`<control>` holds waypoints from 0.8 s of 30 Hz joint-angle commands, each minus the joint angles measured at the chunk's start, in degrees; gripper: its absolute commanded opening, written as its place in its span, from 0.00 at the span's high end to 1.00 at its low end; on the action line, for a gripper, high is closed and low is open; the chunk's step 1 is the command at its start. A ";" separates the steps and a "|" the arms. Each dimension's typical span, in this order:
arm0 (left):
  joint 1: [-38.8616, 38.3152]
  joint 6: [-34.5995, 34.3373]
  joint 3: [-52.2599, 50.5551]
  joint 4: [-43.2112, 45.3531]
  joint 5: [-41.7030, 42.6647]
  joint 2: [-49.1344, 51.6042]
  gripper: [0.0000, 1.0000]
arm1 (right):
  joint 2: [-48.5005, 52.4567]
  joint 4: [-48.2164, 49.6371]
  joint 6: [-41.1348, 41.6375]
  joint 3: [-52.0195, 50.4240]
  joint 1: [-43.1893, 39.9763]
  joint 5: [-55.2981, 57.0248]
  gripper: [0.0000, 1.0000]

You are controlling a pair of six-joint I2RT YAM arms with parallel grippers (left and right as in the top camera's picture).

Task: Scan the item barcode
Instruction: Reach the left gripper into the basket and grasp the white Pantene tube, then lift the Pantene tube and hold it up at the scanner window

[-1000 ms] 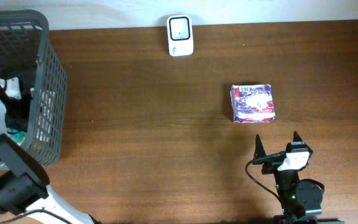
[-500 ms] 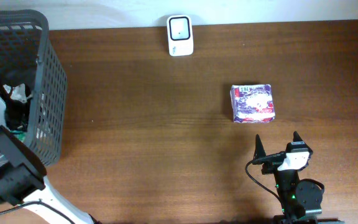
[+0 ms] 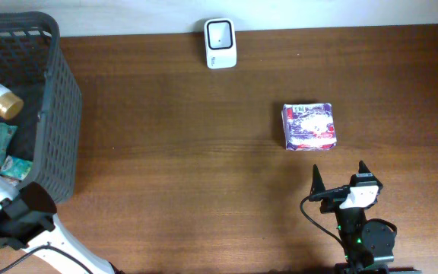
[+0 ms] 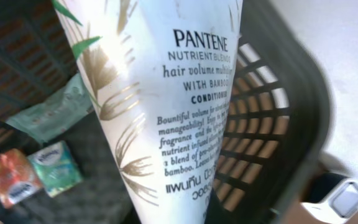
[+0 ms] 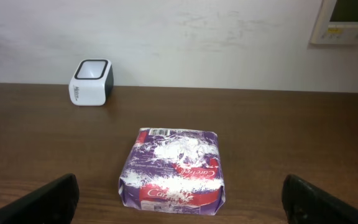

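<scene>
The left arm [image 3: 17, 221] is reaching in at the near corner of the basket [image 3: 58, 106], and the conditioner tube [image 4: 166, 93] is up off the basket floor. It is filling the left wrist view, white with gold leaves, its print reading clearly. From overhead, its gold-capped end is showing over the basket's left side, lying at a slant above the clutter.

The left gripper's fingers are out of the overhead view, past its left edge. The tube is hanging clear of the mesh floor and running straight out from the wrist, so the jaws are pinching its tail end.

Down on the basket floor, a green pouch [image 4: 48, 118], a small teal packet [image 4: 58, 165] and an orange packet [image 4: 11, 182] are lying loose under the tube.

The scanner [image 3: 220, 43] is sitting well to the right of the basket, along the table's [image 3: 166, 167] far edge. It is white, with its window facing up.

Farther right of the basket, a purple pack [image 3: 309, 126] is lying flat on the wood.

Farthest from the basket, on the near side, the right gripper [image 3: 339, 176] is waiting low. Its fingers are spread wide apart, gripping nothing and facing that purple pack.
</scene>
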 commanded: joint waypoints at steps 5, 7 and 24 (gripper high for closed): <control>-7.74 4.50 15.28 -6.03 16.94 -1.20 1.00 | -0.33 -0.20 0.02 -0.48 -0.37 0.33 0.01; -13.22 9.62 18.01 -7.30 16.83 -1.20 1.00 | -0.33 -0.20 0.02 -0.48 -0.37 0.33 0.01; -65.18 10.75 -24.87 1.92 -8.31 -1.16 1.00 | -0.33 -0.20 0.02 -0.48 -0.37 0.33 0.01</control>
